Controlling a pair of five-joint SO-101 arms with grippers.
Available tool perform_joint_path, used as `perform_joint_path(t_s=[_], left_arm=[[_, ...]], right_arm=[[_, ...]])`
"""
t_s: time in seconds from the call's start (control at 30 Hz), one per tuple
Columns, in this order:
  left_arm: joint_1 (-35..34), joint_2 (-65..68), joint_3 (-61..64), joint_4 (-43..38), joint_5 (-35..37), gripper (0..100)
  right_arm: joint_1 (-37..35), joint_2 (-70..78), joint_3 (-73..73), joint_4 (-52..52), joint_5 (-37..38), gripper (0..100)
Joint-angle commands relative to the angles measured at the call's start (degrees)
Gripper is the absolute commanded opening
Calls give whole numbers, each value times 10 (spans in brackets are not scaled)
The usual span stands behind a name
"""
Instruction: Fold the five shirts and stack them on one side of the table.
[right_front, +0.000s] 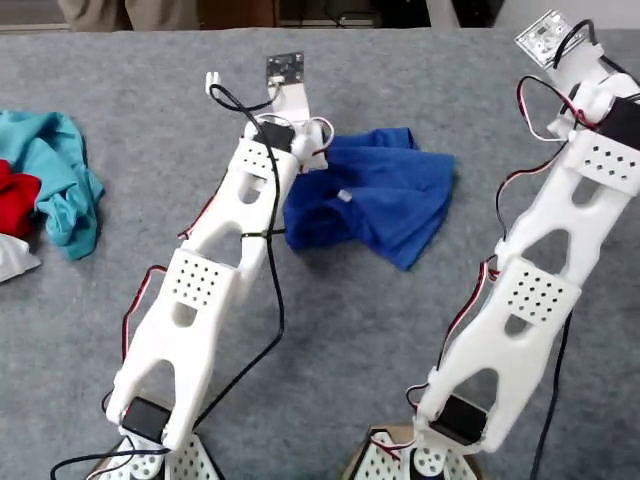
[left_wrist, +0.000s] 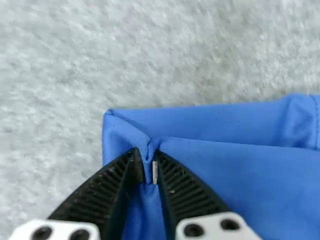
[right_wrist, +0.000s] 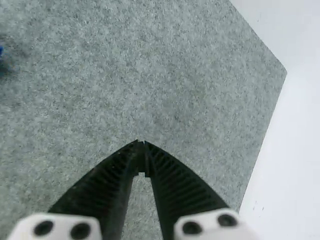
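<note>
1. The blue shirt (right_front: 385, 195) lies crumpled mid-worktop (right_front: 400, 330), partly under the left arm.
2. A teal shirt (right_front: 55, 170), red shirt (right_front: 15, 195) and white cloth (right_front: 12, 255) heap at the worktop's left edge, cut off.
3. The left end effector (left_wrist: 150, 167) pinches a blue shirt fold.
4. The right end effector (right_wrist: 141, 155), closed and empty, hangs near the far right corner.

Shirt (right_front: 385, 195) centre, shirt heap (right_front: 50, 180) far left

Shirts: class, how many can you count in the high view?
4. A blue shirt lies mid-table, pinched by the left gripper; a teal shirt, a red shirt and a white shirt are bunched at the left edge of the table. Others may be hidden.
</note>
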Motion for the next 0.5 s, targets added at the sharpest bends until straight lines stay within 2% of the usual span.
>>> perform_joint_path(t_s=[0.0, 0.27, 0.47], left_arm=[[-39, -10, -57, -8, -1, 20], [-77, -15, -86, -7, 0, 20], [-75, -15, -83, -7, 0, 21]], right_arm=[[-9, -6, -13, 1, 7, 10], [-10, -6, -13, 2, 7, 10], [-10, -6, -13, 3, 7, 11]])
